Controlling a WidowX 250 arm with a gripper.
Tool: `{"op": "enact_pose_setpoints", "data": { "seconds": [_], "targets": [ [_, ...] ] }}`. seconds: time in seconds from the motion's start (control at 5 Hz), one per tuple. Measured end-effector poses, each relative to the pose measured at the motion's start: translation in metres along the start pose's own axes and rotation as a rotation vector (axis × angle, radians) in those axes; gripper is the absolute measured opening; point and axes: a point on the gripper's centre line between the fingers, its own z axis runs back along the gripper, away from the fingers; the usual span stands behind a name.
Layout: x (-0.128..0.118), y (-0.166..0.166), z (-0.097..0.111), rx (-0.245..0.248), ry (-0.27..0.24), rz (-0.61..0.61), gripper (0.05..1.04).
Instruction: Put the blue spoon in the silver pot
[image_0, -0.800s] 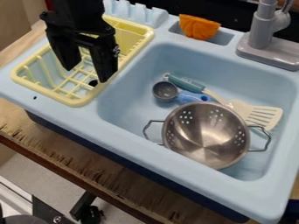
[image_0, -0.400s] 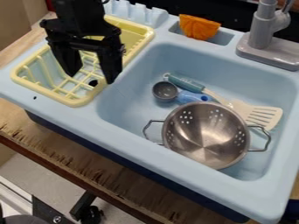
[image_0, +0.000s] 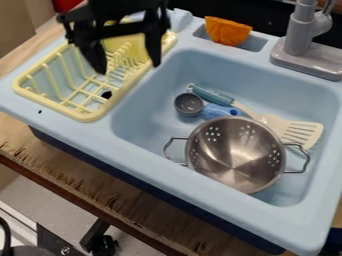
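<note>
1. Blue spoon (image_0: 219, 111) lies in the sink (image_0: 150, 120), at eleven o'clock from the silver pot (image_0: 237, 155).
2. Gripper (image_0: 128, 69) hangs at the spoon's ten o'clock, over the yellow rack (image_0: 85, 118), jaws apart.
3. Spatula (image_0: 302, 132) head: the pot's two o'clock.

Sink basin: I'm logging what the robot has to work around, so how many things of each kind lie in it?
Spoon: 1
Spatula: 1
Pot: 1
Total: 3
</note>
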Motion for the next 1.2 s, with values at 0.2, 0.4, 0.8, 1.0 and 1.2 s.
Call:
{"op": "enact_pose_setpoints", "data": {
  "seconds": [0.2, 0.4, 0.8, 1.0, 1.2],
  "targets": [
    [0.000, -0.024, -0.009, 0.035, -0.006, 0.222, 0.997],
    [0.003, -0.045, -0.016, 0.029, 0.037, 0.384, 0.997],
    [0.008, -0.065, -0.046, 0.015, 0.064, 0.562, 0.997],
    [0.007, -0.068, -0.052, -0.003, 0.041, 0.575, 0.997],
    [0.005, -0.068, -0.060, 0.029, 0.050, 0.610, 0.997]
  ]
}}
